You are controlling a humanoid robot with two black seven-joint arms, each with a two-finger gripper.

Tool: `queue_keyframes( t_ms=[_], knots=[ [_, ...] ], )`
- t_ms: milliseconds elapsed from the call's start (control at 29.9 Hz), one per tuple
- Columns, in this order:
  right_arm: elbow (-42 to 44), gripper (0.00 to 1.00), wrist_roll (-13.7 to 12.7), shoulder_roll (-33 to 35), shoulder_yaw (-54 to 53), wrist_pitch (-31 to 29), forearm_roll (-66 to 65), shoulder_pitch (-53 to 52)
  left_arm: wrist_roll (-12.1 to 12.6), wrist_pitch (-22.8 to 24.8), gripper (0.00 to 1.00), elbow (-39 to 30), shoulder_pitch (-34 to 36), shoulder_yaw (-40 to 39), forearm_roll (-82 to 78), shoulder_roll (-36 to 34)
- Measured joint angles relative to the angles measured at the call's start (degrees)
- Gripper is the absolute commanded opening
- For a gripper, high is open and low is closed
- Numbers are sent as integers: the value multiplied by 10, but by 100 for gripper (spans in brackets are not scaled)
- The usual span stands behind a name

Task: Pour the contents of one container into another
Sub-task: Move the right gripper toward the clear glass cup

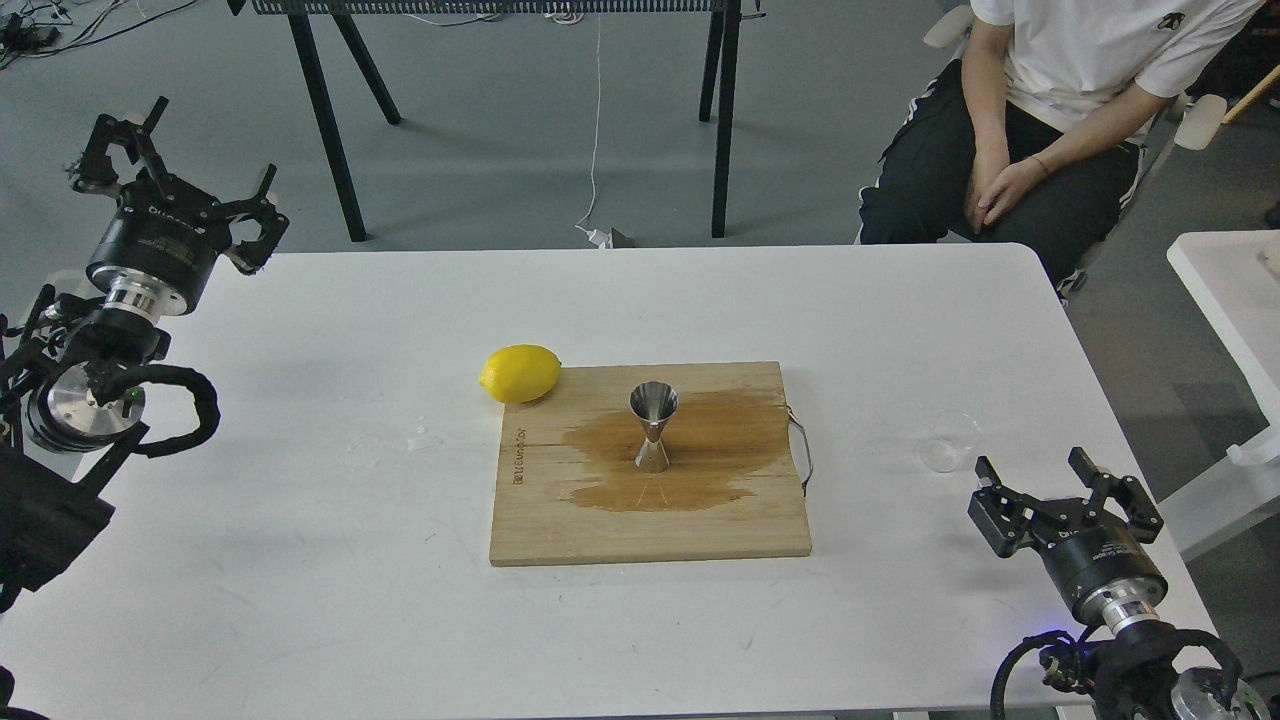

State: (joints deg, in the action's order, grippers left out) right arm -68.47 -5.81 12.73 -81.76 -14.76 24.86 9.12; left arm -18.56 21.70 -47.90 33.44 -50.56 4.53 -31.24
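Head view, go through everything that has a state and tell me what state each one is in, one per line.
jigger: upright on the board, untouched
clear cup: upright on the table, right of the board, not held
cutting board: flat, dark wet stain around the jigger
lemon: whole, resting at the board's corner
left pincer: open, empty
right pincer: open, empty, near the cup

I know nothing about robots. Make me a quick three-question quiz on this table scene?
1. True or false: the jigger stands upright on the wooden board.
2. Which gripper is nearer the clear cup: A) left gripper B) right gripper?
3. Fill in: the lemon lies at the board's far-____ corner.

Key: 1 true; 2 B; 3 left. Both grippers are open and hold nothing.
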Motion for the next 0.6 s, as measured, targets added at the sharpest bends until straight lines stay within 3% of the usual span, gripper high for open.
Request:
queue_keyframes(
  t_ms=[267,602],
  knots=[
    [11,100,-1,-1,26,4,-1,-8,1,15,100,50,1,-22,7,10],
    [79,100,-7,3,71,23,-1,-81,1,20,100,54,3,-21,7,27]
  ],
)
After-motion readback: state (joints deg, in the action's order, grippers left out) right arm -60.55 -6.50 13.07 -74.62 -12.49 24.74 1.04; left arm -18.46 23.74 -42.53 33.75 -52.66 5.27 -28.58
